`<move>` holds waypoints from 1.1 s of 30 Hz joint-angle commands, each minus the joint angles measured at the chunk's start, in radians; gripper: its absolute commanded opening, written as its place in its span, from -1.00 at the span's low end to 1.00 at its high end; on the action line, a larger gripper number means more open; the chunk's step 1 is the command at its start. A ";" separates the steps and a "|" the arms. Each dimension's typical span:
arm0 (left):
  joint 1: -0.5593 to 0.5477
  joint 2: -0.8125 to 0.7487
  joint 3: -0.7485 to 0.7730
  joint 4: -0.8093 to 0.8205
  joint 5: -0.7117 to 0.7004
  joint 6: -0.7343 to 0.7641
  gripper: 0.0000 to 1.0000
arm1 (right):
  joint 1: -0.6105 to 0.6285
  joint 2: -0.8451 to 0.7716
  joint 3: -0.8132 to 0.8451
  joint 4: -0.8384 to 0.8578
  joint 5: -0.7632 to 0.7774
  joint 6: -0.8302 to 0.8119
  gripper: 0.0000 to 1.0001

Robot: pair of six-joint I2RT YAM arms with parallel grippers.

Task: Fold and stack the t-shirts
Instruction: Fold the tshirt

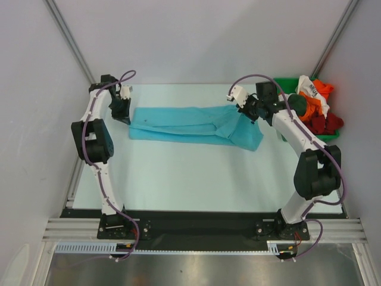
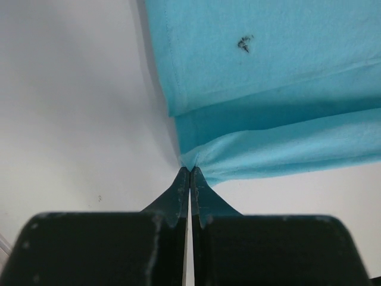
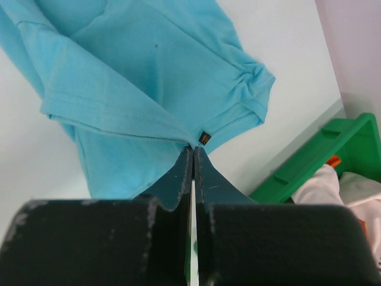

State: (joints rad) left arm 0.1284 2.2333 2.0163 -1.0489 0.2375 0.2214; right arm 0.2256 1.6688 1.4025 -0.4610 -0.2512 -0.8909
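The turquoise t-shirt (image 1: 190,124) lies stretched out across the far part of the table, folded lengthwise. My left gripper (image 1: 122,114) is shut on its left end; in the left wrist view (image 2: 189,169) the cloth (image 2: 268,89) bunches at the fingertips. My right gripper (image 1: 249,113) is shut on the right end, pinching the hem beside a small dark label (image 3: 204,137) in the right wrist view (image 3: 194,148), with the shirt (image 3: 143,77) spread beyond. Orange (image 1: 321,89), red (image 1: 324,123) and white (image 1: 311,94) t-shirts lie heaped in the bin.
A green plastic bin (image 1: 287,83) stands at the far right corner, close behind my right arm; its rim shows in the right wrist view (image 3: 321,155). White walls enclose the table on the left, back and right. The black base rail (image 1: 196,223) runs along the near edge.
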 commanded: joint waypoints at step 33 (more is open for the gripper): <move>-0.119 -0.006 0.016 0.052 -0.121 0.003 -0.06 | 0.024 0.407 0.384 -0.206 -0.171 0.182 -0.07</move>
State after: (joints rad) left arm 0.0029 2.2868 2.0689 -1.0008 0.0822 0.2260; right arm 0.2272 2.0464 1.7775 -0.5240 -0.3264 -0.7212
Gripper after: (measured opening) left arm 0.474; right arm 0.468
